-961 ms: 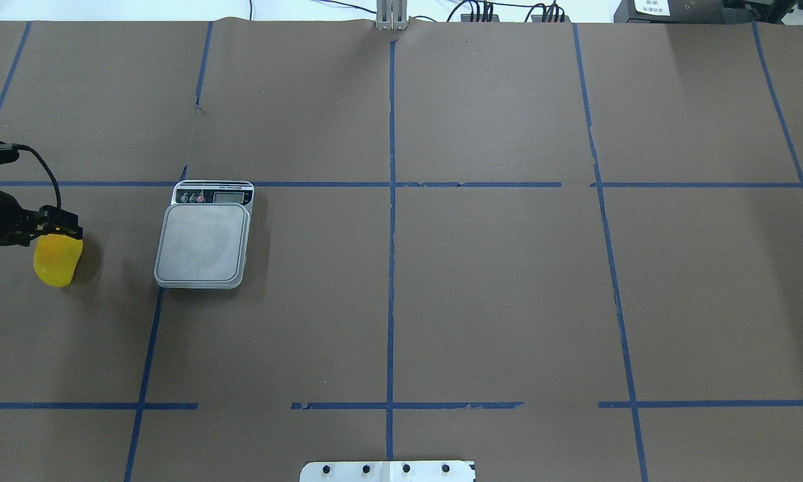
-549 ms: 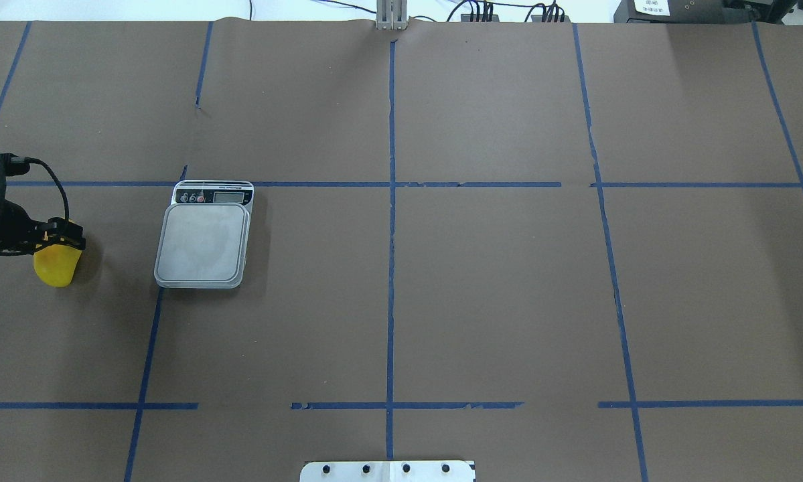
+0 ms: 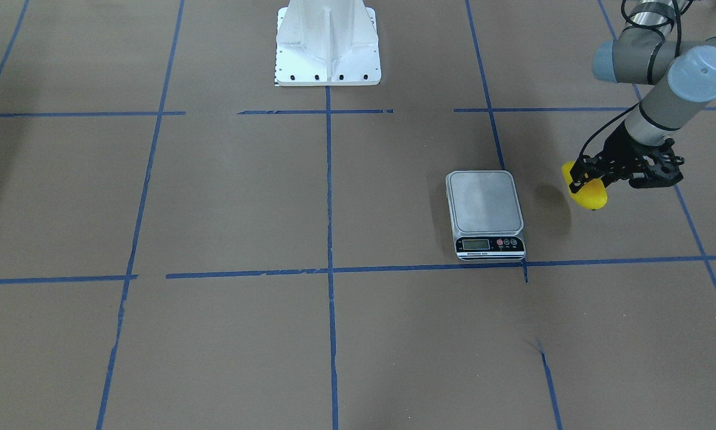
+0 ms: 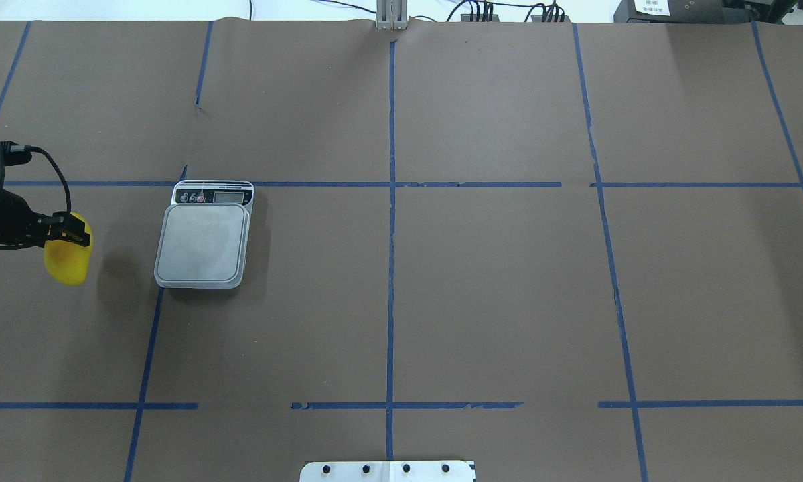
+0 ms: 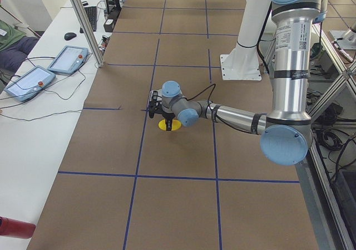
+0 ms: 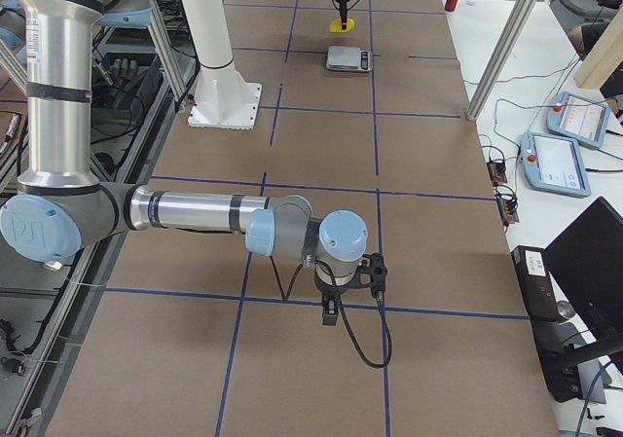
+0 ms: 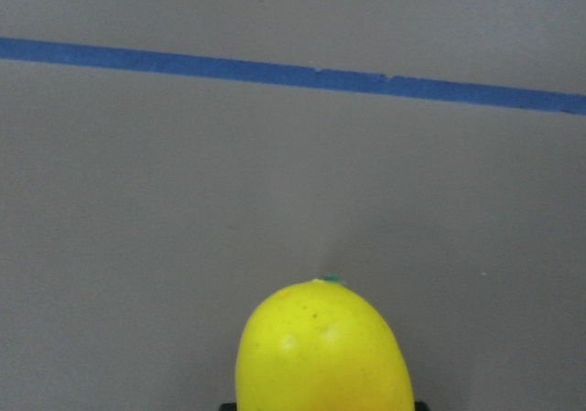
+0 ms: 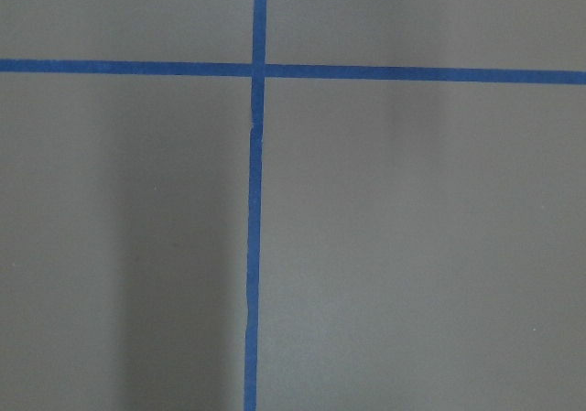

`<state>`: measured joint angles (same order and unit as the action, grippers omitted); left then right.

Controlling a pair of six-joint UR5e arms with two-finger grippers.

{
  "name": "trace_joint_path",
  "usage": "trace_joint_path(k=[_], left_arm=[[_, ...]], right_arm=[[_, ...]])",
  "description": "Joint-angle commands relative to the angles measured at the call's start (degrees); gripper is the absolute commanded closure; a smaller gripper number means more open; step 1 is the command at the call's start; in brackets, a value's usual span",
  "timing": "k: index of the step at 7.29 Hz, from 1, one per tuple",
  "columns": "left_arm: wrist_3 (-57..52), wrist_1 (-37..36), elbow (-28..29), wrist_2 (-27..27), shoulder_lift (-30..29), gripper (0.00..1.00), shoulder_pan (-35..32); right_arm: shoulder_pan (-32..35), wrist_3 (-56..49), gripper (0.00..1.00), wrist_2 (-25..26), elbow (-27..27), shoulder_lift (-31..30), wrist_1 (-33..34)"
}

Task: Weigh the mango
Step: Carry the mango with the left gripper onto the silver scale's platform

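Yellow glossy oblong mango (image 4: 68, 262), middle-gripped in left jaws near worktop's left edge, may slip short of grey flat scale (image 4: 203, 242).

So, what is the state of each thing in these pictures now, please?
left claw: shut on the mango.
mango: held above the table, beside the scale, not on it.
scale: flat on the table, platform bare.
right claw: far from the scale; open or shut, I cannot tell.

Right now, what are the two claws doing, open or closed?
Left gripper: closed, holding the mango.
Right gripper: cannot be told, seen only in a side view.
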<state>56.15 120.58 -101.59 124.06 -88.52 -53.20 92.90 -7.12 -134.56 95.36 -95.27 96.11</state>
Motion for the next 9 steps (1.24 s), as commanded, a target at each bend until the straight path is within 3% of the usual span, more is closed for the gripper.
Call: trace_joint_path(k=[1, 3, 4, 6, 9], left_arm=[[-0.1, -10.6, -7.8, 2.3, -1.5, 1.0, -1.7], [1.7, -18.4, -5.0, 2.0, -13.9, 1.0, -1.3], [7.5, -17.9, -1.0, 1.7, -18.6, 1.0, 0.5], [12.1, -17.5, 0.1, -1.6, -19.8, 1.0, 6.9], [12.2, -12.1, 4.3, -1.9, -19.8, 1.0, 8.6]], right_arm=[[0.0, 0.0, 0.0, 0.0, 0.0, 0.0, 0.0], [0.0, 0.0, 0.0, 0.0, 0.0, 0.0, 0.0], [0.0, 0.0, 0.0, 0.0, 0.0, 0.0, 0.0], [0.0, 0.0, 0.0, 0.0, 0.0, 0.0, 0.0], [0.0, 0.0, 0.0, 0.0, 0.0, 0.0, 0.0]])
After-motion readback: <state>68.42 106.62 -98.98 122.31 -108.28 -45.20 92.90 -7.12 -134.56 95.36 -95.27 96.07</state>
